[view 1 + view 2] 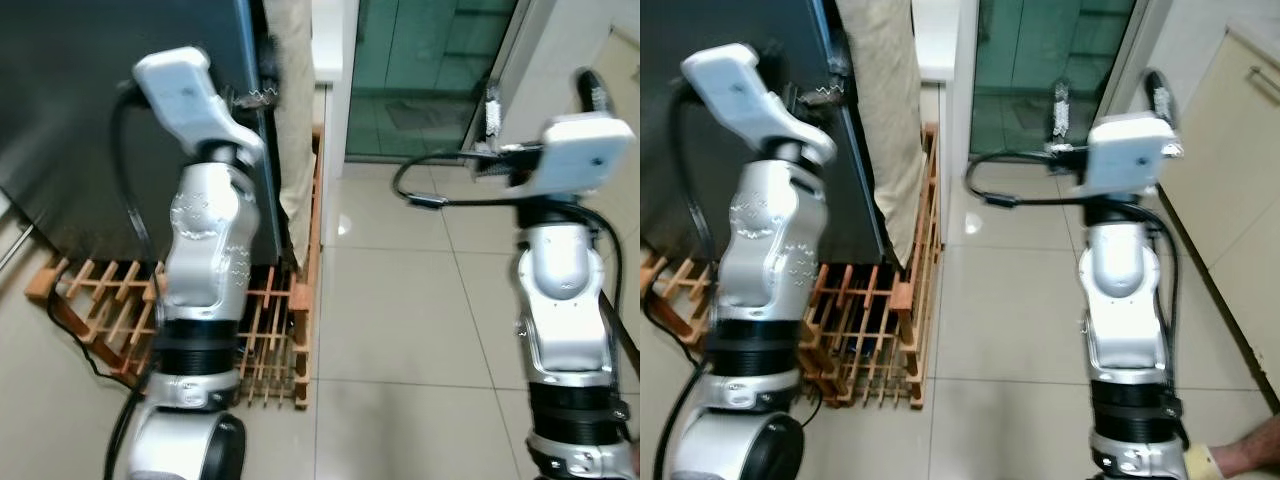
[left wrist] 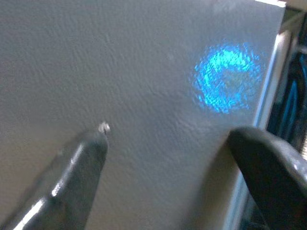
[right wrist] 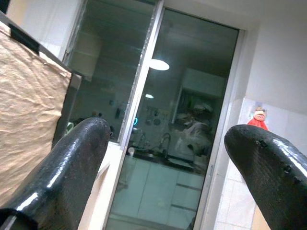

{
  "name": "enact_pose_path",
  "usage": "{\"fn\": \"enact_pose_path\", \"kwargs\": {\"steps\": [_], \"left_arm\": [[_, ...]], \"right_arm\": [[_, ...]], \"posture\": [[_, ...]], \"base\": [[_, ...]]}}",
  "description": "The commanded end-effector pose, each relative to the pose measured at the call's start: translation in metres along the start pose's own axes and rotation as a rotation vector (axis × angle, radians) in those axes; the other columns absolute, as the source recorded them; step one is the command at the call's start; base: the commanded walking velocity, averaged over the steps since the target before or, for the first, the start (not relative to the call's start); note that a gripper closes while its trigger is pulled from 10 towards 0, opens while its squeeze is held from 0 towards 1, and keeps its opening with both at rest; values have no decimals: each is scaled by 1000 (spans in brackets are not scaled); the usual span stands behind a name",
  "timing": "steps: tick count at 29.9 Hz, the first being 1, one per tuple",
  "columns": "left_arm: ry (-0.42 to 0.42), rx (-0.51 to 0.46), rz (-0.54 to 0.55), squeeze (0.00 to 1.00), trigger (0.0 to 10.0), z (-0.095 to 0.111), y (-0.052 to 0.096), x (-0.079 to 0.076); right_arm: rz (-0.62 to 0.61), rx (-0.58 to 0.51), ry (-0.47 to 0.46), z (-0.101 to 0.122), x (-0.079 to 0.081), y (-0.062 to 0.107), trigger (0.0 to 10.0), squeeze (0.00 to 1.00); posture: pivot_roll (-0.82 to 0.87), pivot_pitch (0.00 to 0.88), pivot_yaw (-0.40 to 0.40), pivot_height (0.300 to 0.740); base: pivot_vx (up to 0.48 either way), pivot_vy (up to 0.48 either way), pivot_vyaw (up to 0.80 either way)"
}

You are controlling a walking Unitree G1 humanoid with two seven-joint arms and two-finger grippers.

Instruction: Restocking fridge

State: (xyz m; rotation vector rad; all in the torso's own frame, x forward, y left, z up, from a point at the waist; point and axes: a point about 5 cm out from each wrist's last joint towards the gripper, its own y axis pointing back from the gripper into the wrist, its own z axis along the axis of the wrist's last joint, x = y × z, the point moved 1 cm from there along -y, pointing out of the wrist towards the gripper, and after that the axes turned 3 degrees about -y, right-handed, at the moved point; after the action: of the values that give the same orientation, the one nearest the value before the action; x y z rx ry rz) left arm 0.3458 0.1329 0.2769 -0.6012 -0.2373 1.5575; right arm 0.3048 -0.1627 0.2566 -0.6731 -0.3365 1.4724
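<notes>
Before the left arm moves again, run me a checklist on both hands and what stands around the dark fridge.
1. Left hand open: ok, its two fingers stand apart with nothing between them.
2. Left hand at the fridge: ok, the left wrist view looks straight onto the grey panel, near its edge; contact cannot tell.
3. Right hand empty: ok, open and aimed at the glass door.
4. Item to restock held: not ok, neither hand carries anything.
5. Floor by the fridge: not ok, a wooden rack lies at its foot.
6. Fridge door open: cannot tell.
</notes>
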Motion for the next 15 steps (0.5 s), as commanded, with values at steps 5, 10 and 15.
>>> {"fn": "enact_pose_path", "kwargs": {"steps": [5, 10, 15], "left_arm": [[-36, 40, -30, 0, 10000, -2, 2, -3], [-102, 132, -119, 0, 10000, -15, 12, -2], [-105, 220, -234, 0, 10000, -33, 29, -17]], "right_arm": [[-6, 17, -13, -3, -4, 4, 10000, 39], [-24, 92, -67, -15, -2, 12, 10000, 43], [-48, 201, -126, -35, -5, 18, 10000, 39]], "posture": [[-135, 0, 12, 740], [-126, 10, 22, 740], [-124, 18, 30, 740]], "base": [[0, 0, 0], [0, 0, 0], [0, 0, 0]]}}
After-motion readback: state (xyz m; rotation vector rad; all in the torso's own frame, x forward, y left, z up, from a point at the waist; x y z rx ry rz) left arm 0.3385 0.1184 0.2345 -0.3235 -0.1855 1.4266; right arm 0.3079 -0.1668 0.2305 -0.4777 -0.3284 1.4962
